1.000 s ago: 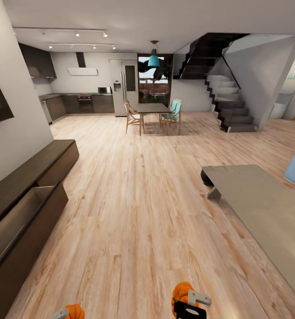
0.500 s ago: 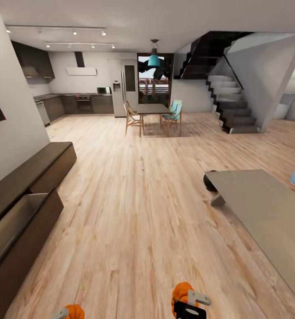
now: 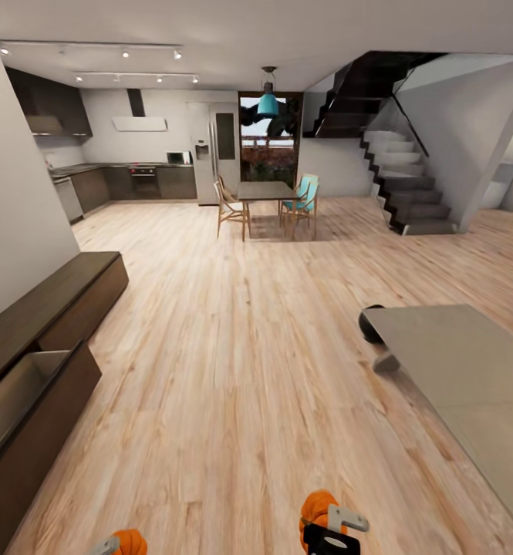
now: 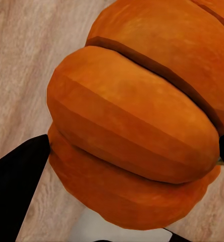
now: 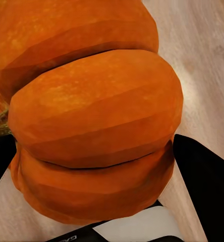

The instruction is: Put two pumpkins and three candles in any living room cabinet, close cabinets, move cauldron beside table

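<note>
Your left gripper (image 3: 117, 546) sits low at the bottom edge of the head view, clamped on a pumpkin (image 3: 129, 542); in the left wrist view its dark fingers (image 4: 18, 176) press both sides of the ribbed orange skin (image 4: 137, 121). Your right gripper (image 3: 327, 532) is also held low and is closed around the other pumpkin (image 3: 316, 509); the right wrist view shows smooth, rounded orange lobes (image 5: 92, 111) with a stub of stem at one side, pinched between black fingers (image 5: 205, 186). Both hang over the pale plank floor (image 3: 241, 370). The long dark-wood cabinet (image 3: 48, 324) runs along the wall on your left, its near drawer (image 3: 17, 393) pulled open and beige inside. A flat grey table (image 3: 457, 370) stands to your right, with a dark round thing (image 3: 370, 324) at its far corner.
</note>
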Motion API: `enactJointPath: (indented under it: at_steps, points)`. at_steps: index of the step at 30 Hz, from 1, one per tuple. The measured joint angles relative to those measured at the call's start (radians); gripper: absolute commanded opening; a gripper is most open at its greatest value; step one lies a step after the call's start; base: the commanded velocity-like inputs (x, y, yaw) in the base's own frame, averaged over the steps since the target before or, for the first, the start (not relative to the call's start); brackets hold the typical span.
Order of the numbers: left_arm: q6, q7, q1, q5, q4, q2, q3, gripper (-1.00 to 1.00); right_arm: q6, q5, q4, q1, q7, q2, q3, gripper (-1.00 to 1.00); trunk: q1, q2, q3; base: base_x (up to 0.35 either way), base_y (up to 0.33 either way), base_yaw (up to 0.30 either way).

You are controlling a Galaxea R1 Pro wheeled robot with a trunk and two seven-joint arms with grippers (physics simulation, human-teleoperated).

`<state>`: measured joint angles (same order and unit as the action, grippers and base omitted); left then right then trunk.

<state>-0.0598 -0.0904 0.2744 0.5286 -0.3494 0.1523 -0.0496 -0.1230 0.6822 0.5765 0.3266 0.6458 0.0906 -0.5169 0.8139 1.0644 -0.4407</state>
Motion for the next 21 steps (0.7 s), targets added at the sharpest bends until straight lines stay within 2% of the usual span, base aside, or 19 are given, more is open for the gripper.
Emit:
enactJointPath:
  at_steps: [13,17,21]
  points:
    - [0.000,0.000,0.000,0.000,0.000,0.000,0.000,-1.00,0.002,0.000,0.000,0.000,0.000,-0.001,0.000,-1.00,0.000,0.000,0.000,0.330,0.000,0.000]
    - [0.001,0.000,0.000,-0.001,0.000,0.000,0.000,-1.00,0.054,-0.002,0.000,0.000,0.000,-0.001,0.001,-1.00,0.000,0.000,0.000,0.330,0.000,0.000]
    - [0.019,-0.002,0.000,-0.008,-0.001,0.000,-0.003,-1.00,0.068,0.002,-0.002,0.001,0.000,-0.003,0.003,-1.00,0.000,0.000,0.000,0.330,0.000,0.000]
